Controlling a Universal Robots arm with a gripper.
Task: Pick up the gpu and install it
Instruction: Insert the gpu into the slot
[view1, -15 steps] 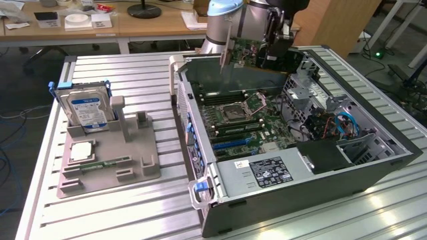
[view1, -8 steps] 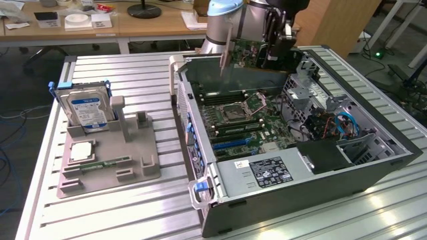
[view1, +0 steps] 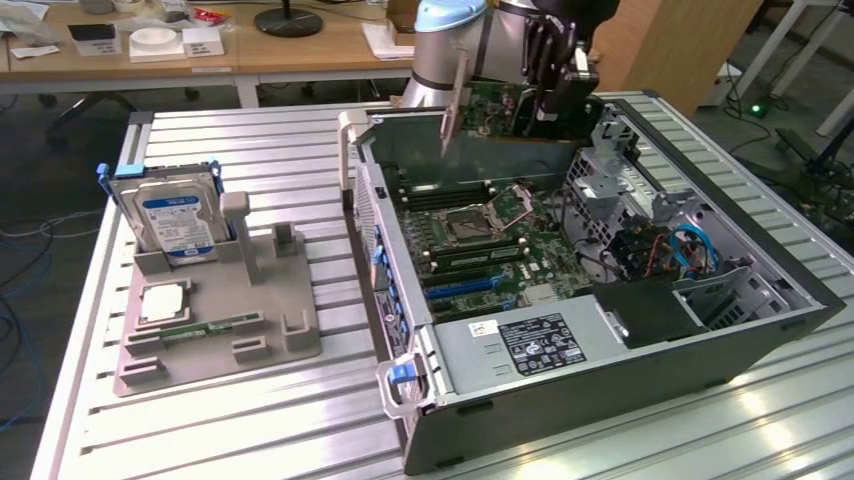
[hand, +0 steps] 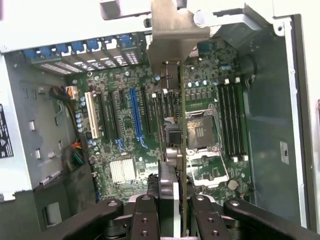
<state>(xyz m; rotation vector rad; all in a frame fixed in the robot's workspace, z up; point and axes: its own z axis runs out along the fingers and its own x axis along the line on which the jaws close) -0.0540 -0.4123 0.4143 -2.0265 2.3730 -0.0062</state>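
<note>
- Gripper (view1: 555, 96): fingers clenched on the gpu (view1: 483, 108), card held on edge.
- Gpu hangs above the open computer case (view1: 601, 400), over the motherboard (hand: 115, 80), at the case's far end.

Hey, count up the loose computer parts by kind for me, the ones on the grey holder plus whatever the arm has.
hard drive: 1
silver square chip: 1
memory stick: 1
gpu, gripped in the pincer over the open case: 1
Total: 4
</note>
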